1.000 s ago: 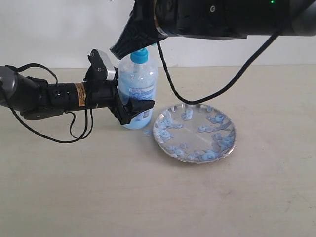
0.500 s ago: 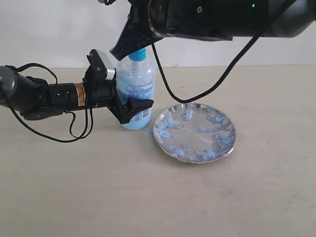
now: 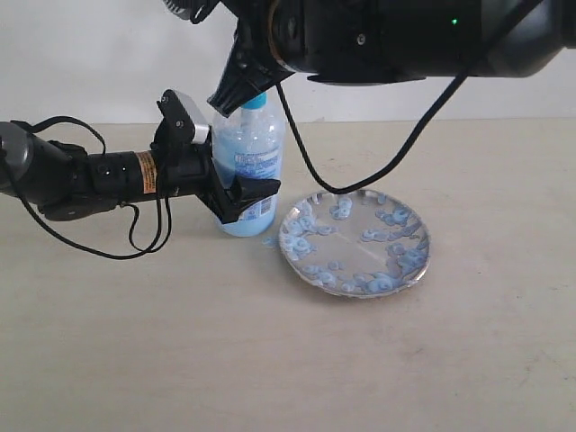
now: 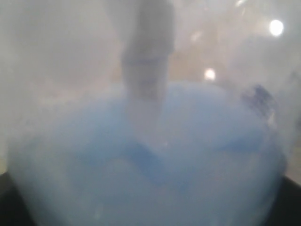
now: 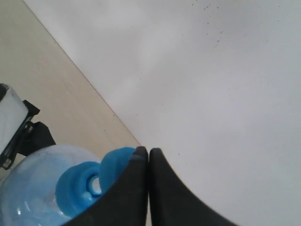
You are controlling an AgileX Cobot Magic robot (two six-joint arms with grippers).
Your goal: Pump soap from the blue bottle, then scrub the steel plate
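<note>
The blue bottle [image 3: 248,166] stands upright on the table, left of the steel plate [image 3: 354,240]. My left gripper [image 3: 241,194] is shut round its lower body, and pale blue soap [image 4: 150,160] fills the left wrist view. My right gripper [image 3: 227,94] hangs at the bottle's top, its two black fingers pressed together with nothing between them. Those fingertips [image 5: 141,155] lie over the bright blue pump head [image 5: 115,165], whose cap just shows in the exterior view. The shiny plate is dotted with pale blue foamy blobs [image 3: 396,218].
A white wall [image 5: 211,70] rises just behind the bottle. Black cables [image 3: 135,241] loop under the left arm, and another hangs from the right arm down to the plate's far rim. A small blue blob [image 3: 267,240] lies on the beige table [image 3: 180,351] between bottle and plate.
My right gripper has shifted a little right and down onto the pump head, which has sunk lower. The left gripper and the bottle stay where they were.
</note>
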